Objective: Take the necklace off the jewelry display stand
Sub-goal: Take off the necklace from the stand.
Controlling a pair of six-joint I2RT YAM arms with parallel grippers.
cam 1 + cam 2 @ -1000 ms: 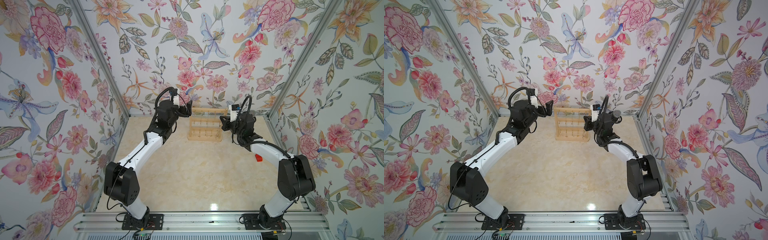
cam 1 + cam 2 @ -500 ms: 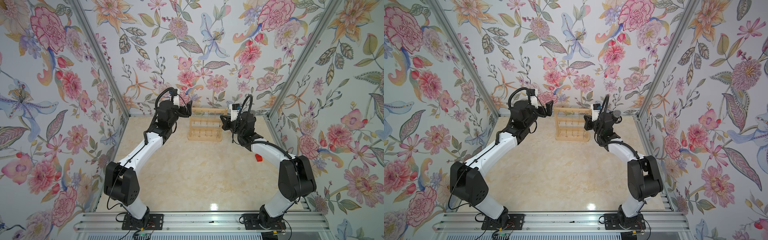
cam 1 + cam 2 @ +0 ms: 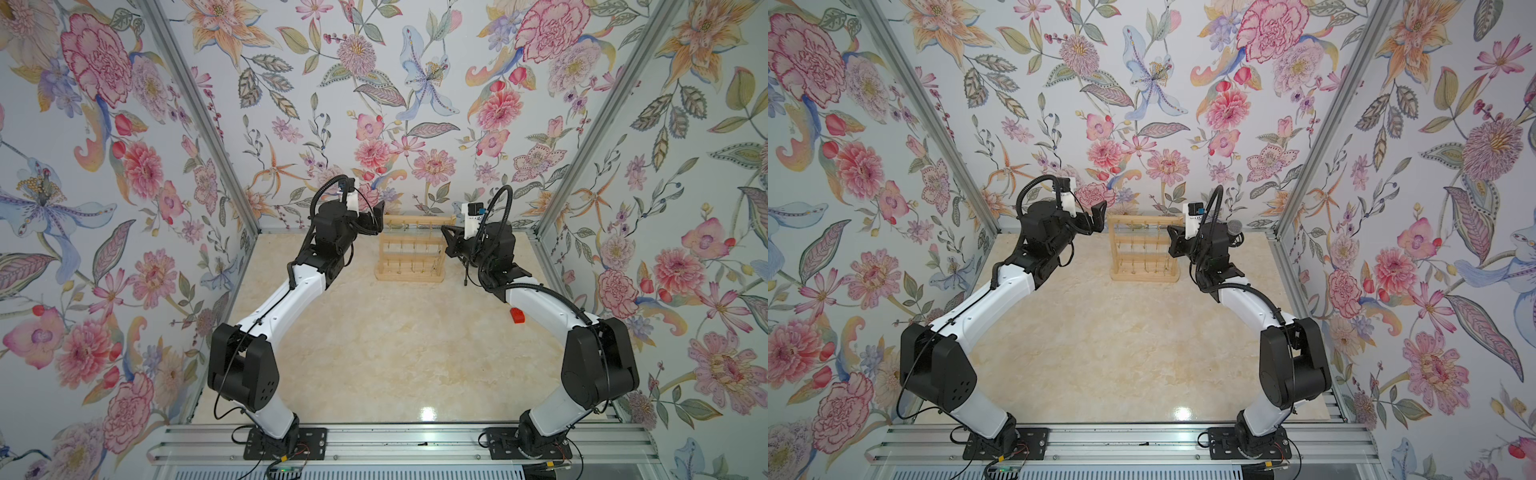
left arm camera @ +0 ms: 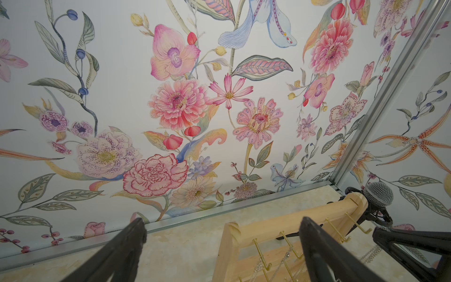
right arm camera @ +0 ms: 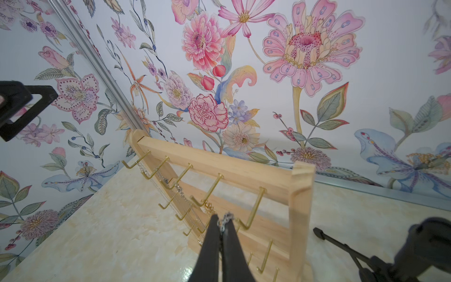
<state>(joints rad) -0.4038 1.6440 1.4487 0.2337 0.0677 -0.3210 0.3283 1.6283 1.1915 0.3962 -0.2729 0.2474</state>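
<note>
The light wooden jewelry display stand (image 3: 409,276) (image 3: 1144,275) stands at the back of the table, near the rear wall. Gold hooks stick out of its bars, and thin silver chains hang from some of them (image 4: 283,258) (image 5: 170,185). My right gripper (image 5: 223,221) (image 3: 444,229) is shut on a silver necklace chain (image 5: 227,216), close in front of the hooks at the stand's right post. My left gripper (image 4: 223,222) (image 3: 372,222) hangs open at the stand's upper left corner, its fingers up and to the left of the left post's top and holding nothing.
A black microphone (image 4: 378,195) (image 3: 1234,226) on a tripod stands behind the stand's right end, beside my right wrist. A small red block (image 3: 518,316) lies on the table under my right arm. Flowered walls close in the back and both sides.
</note>
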